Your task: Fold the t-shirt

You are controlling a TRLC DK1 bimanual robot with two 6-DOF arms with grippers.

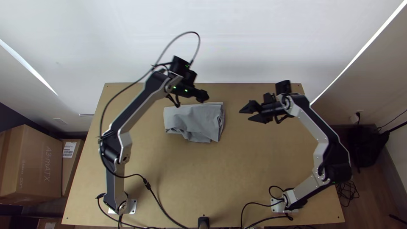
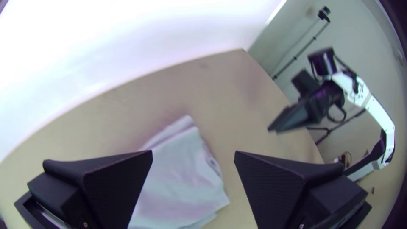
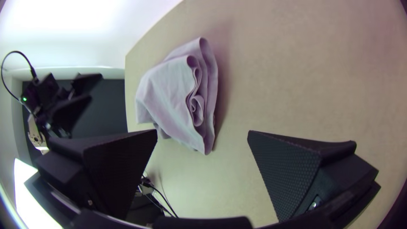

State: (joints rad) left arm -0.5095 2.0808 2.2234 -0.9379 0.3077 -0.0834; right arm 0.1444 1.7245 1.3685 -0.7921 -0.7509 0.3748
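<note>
Left gripper (image 2: 193, 151): fingers wide apart, holding nothing, above the table near the shirt's far edge. Right gripper (image 3: 202, 131): also spread and empty, off the shirt's right end. The shirt (image 1: 193, 121) lies loosely folded on the table (image 1: 203, 178), long axis side to side. The left looks nearer; squaring the rumpled near edge probably means reaching baseward.

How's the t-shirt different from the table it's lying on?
The t-shirt is grey, but the table is light brown wood. The t-shirt is folded up in layers with rumpled, wavy edges, while the table is flat with straight edges. The t-shirt is also much smaller and covers just a little of the table. Both are plain, with no stripes or pictures that I can see.
</note>
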